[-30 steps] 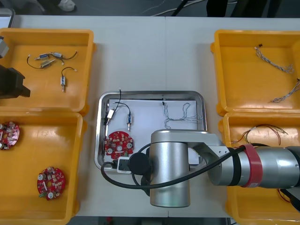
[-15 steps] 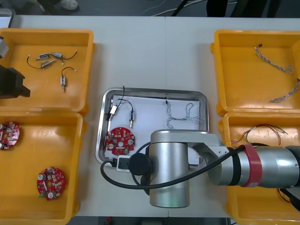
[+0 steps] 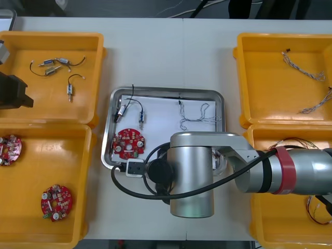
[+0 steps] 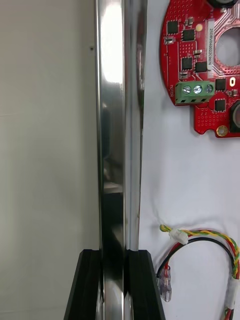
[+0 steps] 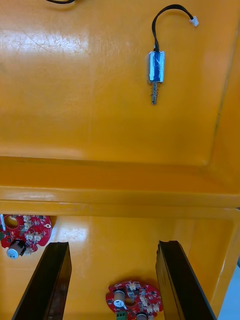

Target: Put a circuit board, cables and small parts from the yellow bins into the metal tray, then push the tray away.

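Tray (image 3: 166,91) sits between the yellow bins (image 3: 52,35), holding a circuit board (image 3: 128,143), cables (image 3: 199,118) and small metal parts (image 3: 141,120). Our right gripper (image 4: 113,255) pinches its near rim so we can push it away. Our left gripper (image 5: 114,245) waits open over the left bins.

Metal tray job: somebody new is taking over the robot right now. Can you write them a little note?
Right gripper: jaws shut on the metal tray's rim.
Left gripper: jaws open, idle above the left yellow bins.
In the tray: a red circuit board, small metal parts, a blue and white cable, a red and yellow cable.
Done: loading, as far as shows. Left: push the tray away.
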### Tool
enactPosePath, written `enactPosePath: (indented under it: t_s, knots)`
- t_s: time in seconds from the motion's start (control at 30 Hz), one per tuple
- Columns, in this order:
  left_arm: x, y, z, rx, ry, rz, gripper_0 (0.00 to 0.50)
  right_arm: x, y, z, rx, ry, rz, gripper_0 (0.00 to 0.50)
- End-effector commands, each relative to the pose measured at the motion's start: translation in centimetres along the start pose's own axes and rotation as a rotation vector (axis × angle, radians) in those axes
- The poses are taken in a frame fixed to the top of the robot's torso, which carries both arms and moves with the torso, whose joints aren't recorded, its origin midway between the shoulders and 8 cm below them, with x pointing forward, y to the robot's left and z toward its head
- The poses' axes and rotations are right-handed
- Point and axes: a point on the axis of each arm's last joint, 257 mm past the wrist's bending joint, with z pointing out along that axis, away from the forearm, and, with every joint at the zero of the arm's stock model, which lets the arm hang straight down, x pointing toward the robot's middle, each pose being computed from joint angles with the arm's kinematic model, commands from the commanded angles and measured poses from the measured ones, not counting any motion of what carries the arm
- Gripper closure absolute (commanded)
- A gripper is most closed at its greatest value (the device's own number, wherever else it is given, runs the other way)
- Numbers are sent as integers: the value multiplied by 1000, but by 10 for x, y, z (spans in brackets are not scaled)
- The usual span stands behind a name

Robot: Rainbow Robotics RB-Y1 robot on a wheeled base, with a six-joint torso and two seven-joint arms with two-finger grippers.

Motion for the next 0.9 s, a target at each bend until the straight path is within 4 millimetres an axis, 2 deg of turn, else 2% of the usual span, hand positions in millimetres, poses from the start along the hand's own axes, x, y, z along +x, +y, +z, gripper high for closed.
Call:
enactPosePath:
  t_s: [0.03, 0.57, 0.9]
  knots:
    - [-7, 20, -17, -56, -32, 100, 0, -10, -23, -13, 58, -45, -77, 500]
    - [-7, 20, -17, -56, -32, 100, 0, -10, -80, -21, 158, -65, -81, 500]
    - [-7, 20, -17, -56, -32, 100, 0, -14, -105, -23, 199, -98, -91, 500]
